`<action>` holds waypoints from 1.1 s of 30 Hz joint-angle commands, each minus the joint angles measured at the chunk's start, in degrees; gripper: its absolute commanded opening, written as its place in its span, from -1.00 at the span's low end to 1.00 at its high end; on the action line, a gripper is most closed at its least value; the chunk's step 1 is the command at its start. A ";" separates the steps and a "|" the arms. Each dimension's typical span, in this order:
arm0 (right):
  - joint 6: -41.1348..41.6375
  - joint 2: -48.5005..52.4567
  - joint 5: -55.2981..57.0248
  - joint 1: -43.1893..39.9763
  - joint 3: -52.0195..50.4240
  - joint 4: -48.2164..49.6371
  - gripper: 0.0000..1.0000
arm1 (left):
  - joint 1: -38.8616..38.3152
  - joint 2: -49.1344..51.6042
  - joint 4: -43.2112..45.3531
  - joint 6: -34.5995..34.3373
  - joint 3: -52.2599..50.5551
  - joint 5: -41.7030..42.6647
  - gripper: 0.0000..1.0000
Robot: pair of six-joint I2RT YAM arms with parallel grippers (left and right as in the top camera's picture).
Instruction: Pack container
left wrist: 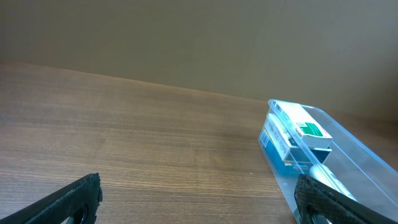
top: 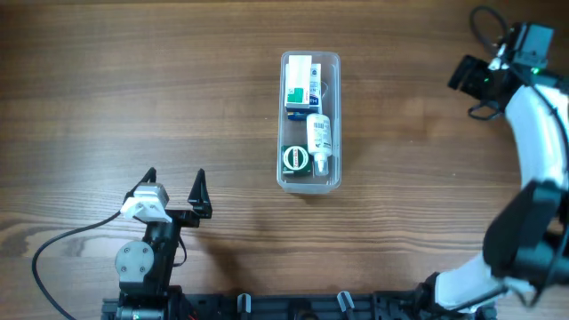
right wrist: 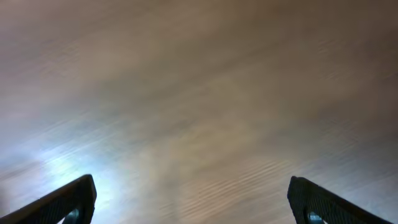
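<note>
Overhead: the clear container (top: 331, 84) is lying near the middle of the wooden table (top: 133, 80), its long side running away from the robot. It is holding a white-and-green box (top: 299, 82) at the far end, a blue box (top: 298, 114) just beside it, a white bottle (top: 319, 138) along the right wall and a dark green round-faced item (top: 294, 159) at the near end. The left gripper (top: 174, 182) is sitting near the front edge, well apart from the container, fingers spread wide and gripping nothing. The right arm (top: 533, 124) is reaching toward the far right corner. Left wrist: the two fingers are showing at the bottom corners, spread wide with bare table between them; the container is lying ahead to the right, boxes and bottle inside. Right wrist: the right gripper (right wrist: 193, 202) is hanging over blurred table, fingers spread wide and carrying nothing.
</note>
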 commanded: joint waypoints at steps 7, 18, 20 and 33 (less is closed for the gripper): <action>-1.53 -32.00 1.97 19.71 -23.82 4.55 1.00 | 0.48 -0.61 -0.26 1.11 -0.24 0.92 1.00; -6.01 -71.67 -3.15 20.39 -64.08 36.85 1.00 | 0.48 -0.61 -0.26 1.11 -0.24 0.92 0.99; -5.99 -77.44 -3.13 20.33 -68.43 36.79 0.99 | 0.46 -0.61 -0.26 1.11 -0.24 0.92 1.00; -7.43 -92.98 -7.41 12.28 -77.26 36.33 0.99 | 0.48 -0.61 -0.26 1.11 -0.24 0.92 0.99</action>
